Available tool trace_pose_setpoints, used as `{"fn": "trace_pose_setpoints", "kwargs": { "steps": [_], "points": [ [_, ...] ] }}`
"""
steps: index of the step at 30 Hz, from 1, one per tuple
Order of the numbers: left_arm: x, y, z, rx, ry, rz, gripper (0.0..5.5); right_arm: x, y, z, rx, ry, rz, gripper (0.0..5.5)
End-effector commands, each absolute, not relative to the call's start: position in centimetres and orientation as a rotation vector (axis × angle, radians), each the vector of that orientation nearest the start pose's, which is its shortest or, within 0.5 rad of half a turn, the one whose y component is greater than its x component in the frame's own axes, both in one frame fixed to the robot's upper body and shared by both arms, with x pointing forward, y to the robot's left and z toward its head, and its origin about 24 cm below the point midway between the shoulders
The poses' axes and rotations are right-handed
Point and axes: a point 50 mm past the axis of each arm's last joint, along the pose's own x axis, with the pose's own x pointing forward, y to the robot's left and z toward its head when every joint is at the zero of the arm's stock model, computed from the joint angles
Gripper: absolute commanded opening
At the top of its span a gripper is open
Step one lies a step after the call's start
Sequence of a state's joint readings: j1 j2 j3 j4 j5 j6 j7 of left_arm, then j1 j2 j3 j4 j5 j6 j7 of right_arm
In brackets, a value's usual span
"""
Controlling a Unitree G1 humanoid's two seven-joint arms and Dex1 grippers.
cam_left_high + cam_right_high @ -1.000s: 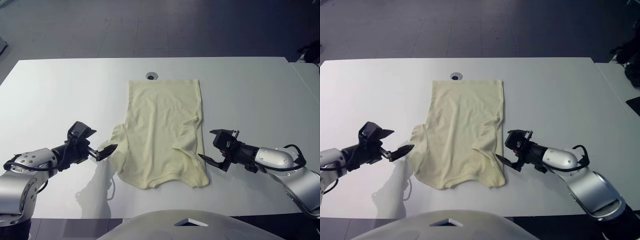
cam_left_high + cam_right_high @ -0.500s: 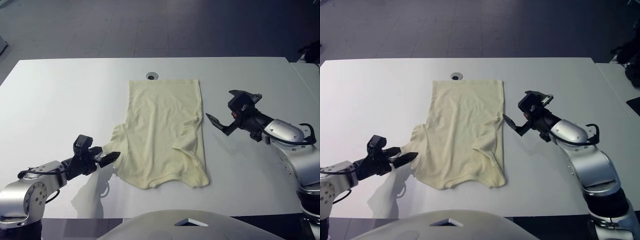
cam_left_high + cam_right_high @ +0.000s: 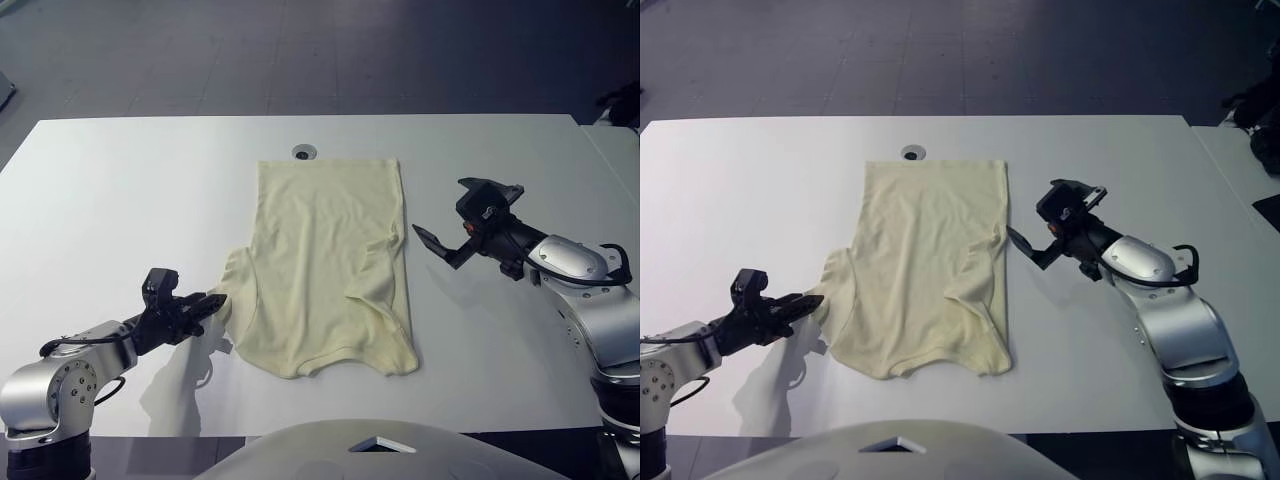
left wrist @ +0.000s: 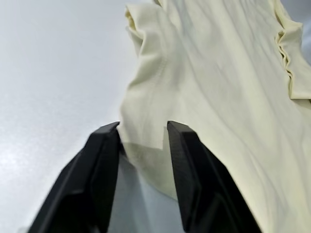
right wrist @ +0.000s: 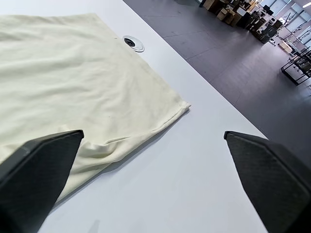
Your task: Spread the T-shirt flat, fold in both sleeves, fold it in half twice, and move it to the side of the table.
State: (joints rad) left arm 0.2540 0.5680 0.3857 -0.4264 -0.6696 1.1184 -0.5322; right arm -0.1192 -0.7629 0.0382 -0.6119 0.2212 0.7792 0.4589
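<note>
Here's the left hand [image 4: 143,128], down low on the counter [image 3: 120,190], fingers spread and straddling the edge of the left sleeve [image 3: 235,285]. Cloth sits between them but, by my reading, isn't pinched yet. The shirt [image 3: 325,250] lies mid-counter, long axis running straight away from the robot, hem at the far end by the round port [image 3: 303,152], collar end nearest. That left sleeve sticks out toward the left hand, so the fold should go inward, rightward across the body. The right hand [image 3: 447,218] hangs over the counter just beside the shirt's right edge, about halfway along, fingers wide apart, holding nothing. The shirt is pale yellow, thin and soft, and the right sleeve [image 3: 385,265] looks tucked in already, rumpled and creased
</note>
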Motion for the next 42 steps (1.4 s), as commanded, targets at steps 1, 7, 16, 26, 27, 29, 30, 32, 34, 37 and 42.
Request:
{"fn": "trace_pose_setpoints", "kwargs": {
  "steps": [1, 7, 16, 26, 27, 29, 30, 32, 34, 37, 42],
  "points": [
    [16.2, 26.0, 5.0, -0.271, 0.841, -0.349, 1.01, 23.6, -19.3, 14.8, -0.558, 0.245, 0.524, 5.40],
    [16.9, 26.8, 5.1, -0.239, 0.835, -0.326, 0.04, 23.3, -19.3, 14.4, -0.536, 0.252, 0.485, 5.40],
    [17.8, 29.0, 5.3, -0.206, 0.796, -0.209, 0.04, 23.8, -20.6, 14.3, -0.545, 0.269, 0.373, 5.40],
    [19.4, 28.0, 8.9, -0.144, 0.691, -0.246, 0.04, 23.4, -20.5, 13.7, -0.529, 0.287, 0.332, 5.40],
    [19.6, 27.7, 9.4, -0.132, 0.681, -0.259, 0.04, 23.3, -20.5, 13.7, -0.528, 0.290, 0.331, 5.40],
    [20.0, 27.3, 10.5, -0.103, 0.661, -0.282, 0.04, 23.1, -20.5, 13.6, -0.527, 0.294, 0.329, 5.40],
    [20.2, 27.1, 11.0, -0.093, 0.653, -0.295, 0.04, 23.0, -20.5, 13.5, -0.526, 0.296, 0.325, 5.40],
    [20.3, 26.5, 11.8, -0.070, 0.645, -0.317, 0.04, 22.8, -20.5, 13.4, -0.523, 0.299, 0.320, 5.40],
    [20.3, 25.7, 12.4, -0.051, 0.643, -0.343, 0.04, 22.6, -20.4, 13.2, -0.519, 0.301, 0.316, 5.40],
    [20.1, 24.1, 13.1, -0.034, 0.663, -0.425, 0.04, 22.4, -20.3, 13.0, -0.512, 0.304, 0.308, 5.40],
    [20.1, 21.7, 13.5, -0.032, 0.668, -0.538, 0.04, 22.4, -20.0, 12.9, -0.508, 0.302, 0.310, 5.40]
  ]
}}
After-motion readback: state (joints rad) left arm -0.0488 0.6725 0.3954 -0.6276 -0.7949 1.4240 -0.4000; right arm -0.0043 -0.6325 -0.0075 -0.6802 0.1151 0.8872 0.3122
